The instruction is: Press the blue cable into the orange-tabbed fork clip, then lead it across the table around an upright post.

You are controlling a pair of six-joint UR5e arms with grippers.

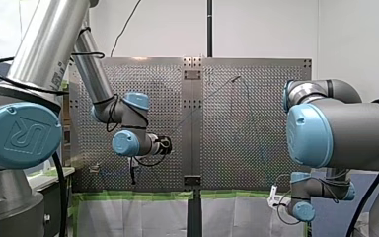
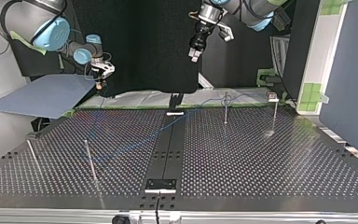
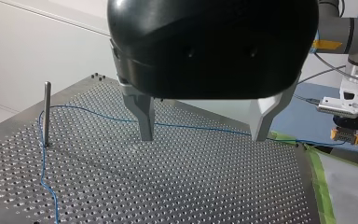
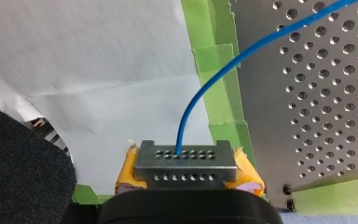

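Observation:
The blue cable [image 3: 191, 127] lies across the perforated table [image 3: 177, 186] and bends round an upright post [image 3: 47, 114]. My left gripper [image 3: 203, 138] hovers above the plate with its metal fingers [image 3: 144, 116] open and empty; the cable runs past beyond them. In the top view this gripper [image 2: 196, 51] hangs high over the far edge. My right gripper [image 4: 186, 179] has its yellow pads [image 4: 249, 179] shut on a small perforated metal block [image 4: 186, 163] at the cable's end, off the table's edge. A small orange-tabbed clip [image 2: 272, 97] sits near the far corner at the top view's right.
Further thin posts [image 2: 90, 158] [image 2: 275, 114] stand on the plate. Green tape [image 4: 223, 79] and white sheet line the table edge by my right gripper. A blue-grey board [image 2: 46, 95] lies beyond the table at the top view's left.

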